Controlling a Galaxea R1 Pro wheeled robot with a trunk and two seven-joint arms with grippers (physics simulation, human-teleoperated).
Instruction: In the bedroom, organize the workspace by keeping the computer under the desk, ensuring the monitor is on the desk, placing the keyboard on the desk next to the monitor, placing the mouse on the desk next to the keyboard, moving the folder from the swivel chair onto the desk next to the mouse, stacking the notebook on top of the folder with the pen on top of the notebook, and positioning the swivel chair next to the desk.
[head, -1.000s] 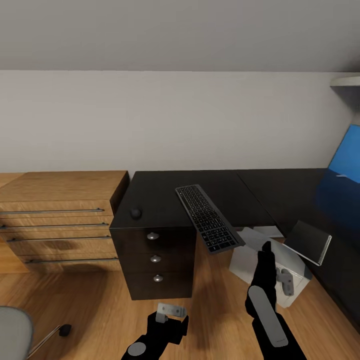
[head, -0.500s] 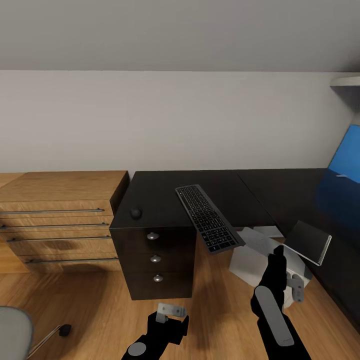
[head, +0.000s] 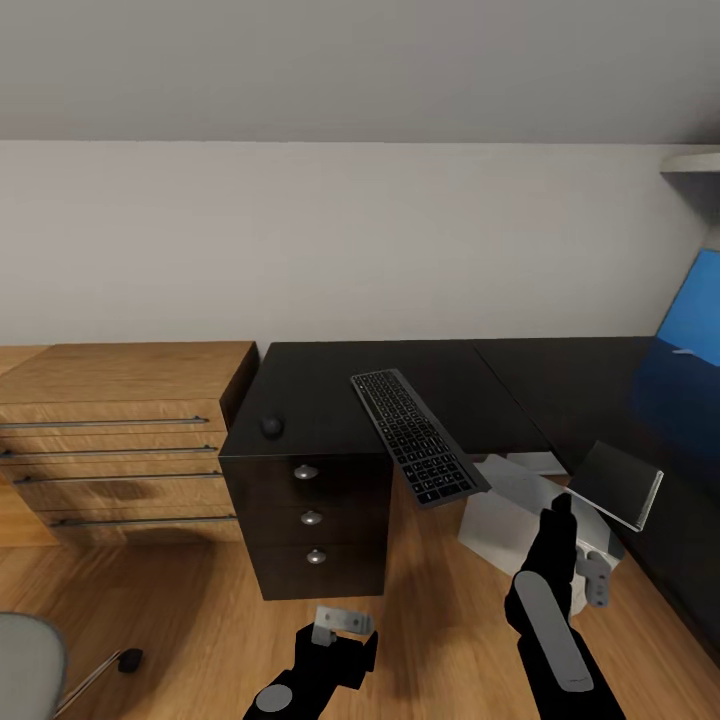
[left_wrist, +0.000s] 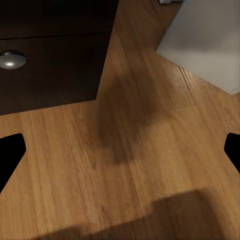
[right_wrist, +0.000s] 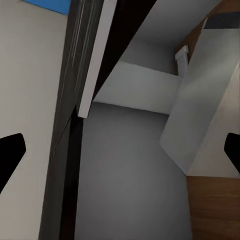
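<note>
Head view: my right tool (head: 588, 577), fingers apart, nears the computer (head: 520, 515) at four o'clock; I'd approach squarely.

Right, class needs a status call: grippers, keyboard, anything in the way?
Left gripper open, low over floor. Right gripper open, by the computer. Keyboard overhangs desk edge, mouse on desk. Nothing blocking.

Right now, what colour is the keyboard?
Black with pale-lettered keys; clearest in the head view.
</note>
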